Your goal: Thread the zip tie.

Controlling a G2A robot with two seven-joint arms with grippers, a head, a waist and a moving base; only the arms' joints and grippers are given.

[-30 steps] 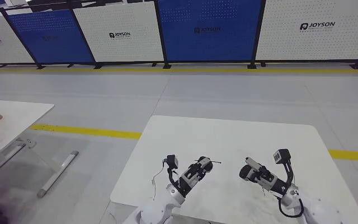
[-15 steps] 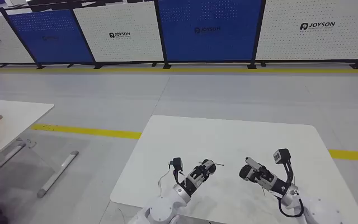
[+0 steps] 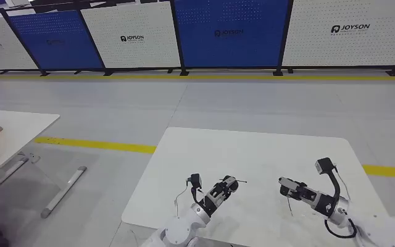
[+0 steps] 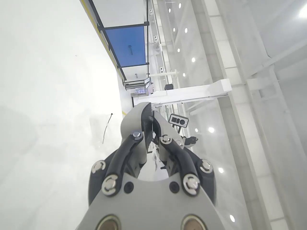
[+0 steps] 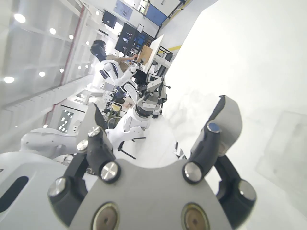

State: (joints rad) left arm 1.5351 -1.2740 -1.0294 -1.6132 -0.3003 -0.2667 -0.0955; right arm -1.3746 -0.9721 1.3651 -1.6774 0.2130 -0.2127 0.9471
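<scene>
Over the near part of the white table (image 3: 247,148), left of its middle, the left gripper (image 3: 229,183) has its jaws pressed together on a thin black zip tie (image 3: 239,181), whose short end sticks out to the right toward the other arm. Apart from it to the right, the right gripper (image 3: 284,186) hangs with its fingers spread wide. A second zip tie (image 3: 289,207) lies flat on the table just on its near side.
</scene>
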